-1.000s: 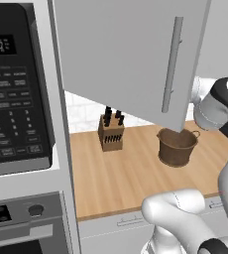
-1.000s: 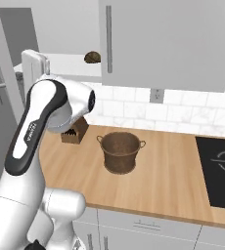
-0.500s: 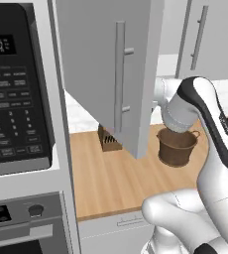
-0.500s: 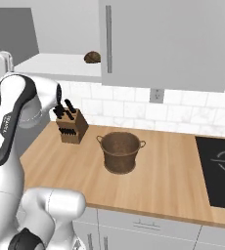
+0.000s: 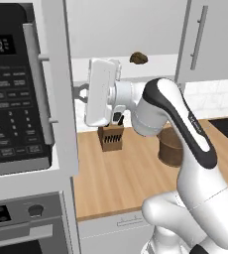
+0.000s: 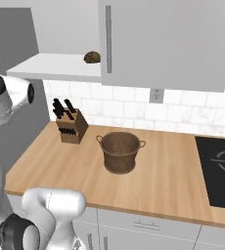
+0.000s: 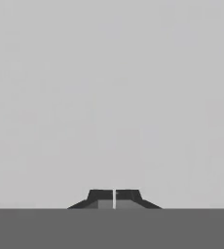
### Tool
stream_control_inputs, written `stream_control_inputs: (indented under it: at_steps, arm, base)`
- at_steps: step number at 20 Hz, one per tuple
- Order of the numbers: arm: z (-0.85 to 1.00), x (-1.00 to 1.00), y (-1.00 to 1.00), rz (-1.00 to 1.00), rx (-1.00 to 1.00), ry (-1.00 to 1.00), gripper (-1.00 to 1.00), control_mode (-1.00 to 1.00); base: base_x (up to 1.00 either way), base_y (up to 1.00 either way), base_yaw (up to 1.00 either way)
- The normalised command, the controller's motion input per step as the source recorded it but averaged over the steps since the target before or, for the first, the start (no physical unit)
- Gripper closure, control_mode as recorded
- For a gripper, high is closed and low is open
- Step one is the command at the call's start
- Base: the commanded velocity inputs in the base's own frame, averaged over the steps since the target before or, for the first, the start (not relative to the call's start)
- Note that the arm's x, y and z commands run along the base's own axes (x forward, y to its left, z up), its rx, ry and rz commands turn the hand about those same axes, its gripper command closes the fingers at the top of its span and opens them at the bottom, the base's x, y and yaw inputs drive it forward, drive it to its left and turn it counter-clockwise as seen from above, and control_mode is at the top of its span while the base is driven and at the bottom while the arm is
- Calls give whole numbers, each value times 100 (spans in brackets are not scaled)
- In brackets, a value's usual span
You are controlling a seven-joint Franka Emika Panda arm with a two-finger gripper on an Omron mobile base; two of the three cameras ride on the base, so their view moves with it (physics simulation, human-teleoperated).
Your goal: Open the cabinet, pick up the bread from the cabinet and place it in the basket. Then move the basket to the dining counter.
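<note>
The bread (image 6: pixel 92 57) sits on the white shelf (image 6: pixel 56 67) inside the cabinet (image 5: pixel 61 99), whose wide door hangs open, swung out to the left next to the black microwave (image 5: pixel 12 94). Below it, the brown basket (image 6: pixel 120 152) stands on the wood table (image 6: pixel 153 180), a little to the right of the knife block (image 6: pixel 70 126). The fingers (image 7: pixel 114 198) are pressed tight together with nothing in them, facing a plain grey surface.
</note>
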Motion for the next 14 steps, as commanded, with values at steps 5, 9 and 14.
stream_control_inputs:
  at_steps: [5,9,14]
  arm:
    - [6,0,-32,-3,0,-4,100,-100]
    - [9,0,-84,-7,-21,0,100,-100]
    - [0,16,-84,-21,-40,1,100,-100]
  base:
    - [0,0,0]
    - [0,0,0]
    - [0,0,0]
